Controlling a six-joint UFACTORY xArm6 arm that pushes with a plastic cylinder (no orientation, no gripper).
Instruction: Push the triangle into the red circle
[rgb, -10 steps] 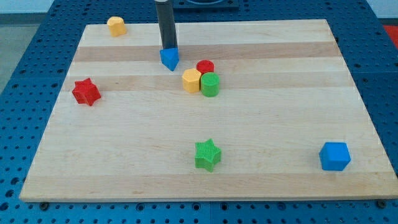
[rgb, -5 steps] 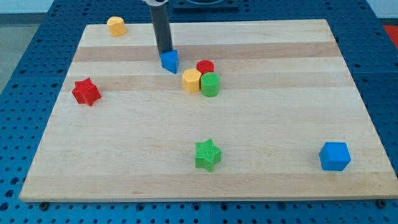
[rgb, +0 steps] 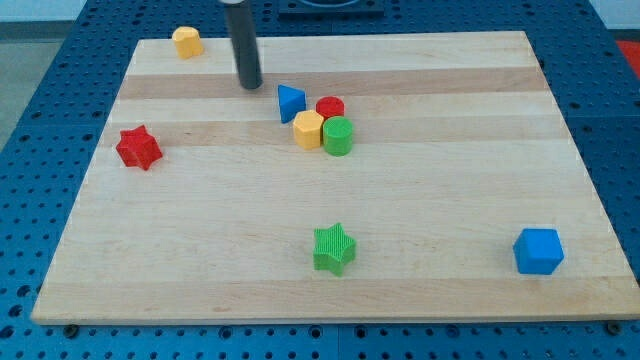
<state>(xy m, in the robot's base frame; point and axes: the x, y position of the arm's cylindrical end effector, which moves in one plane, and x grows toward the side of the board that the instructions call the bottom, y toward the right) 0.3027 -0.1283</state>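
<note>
My tip (rgb: 250, 86) sits free at 10 o'clock of the blue triangle (rgb: 290, 103), touching nothing (no fingers here). Off-centre shove could slide it past the red circle (rgb: 330, 106) into the yellow block (rgb: 308, 129).

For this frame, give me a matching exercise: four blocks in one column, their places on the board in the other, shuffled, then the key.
Blocks:
1. blue triangle
2. blue cube
3. red star
4. yellow heart

Places:
A. view's bottom right
B. view's top left corner
C. just left of the red circle, right of my tip
D. near the view's left edge

Pairs: 1-C, 2-A, 3-D, 4-B
</note>
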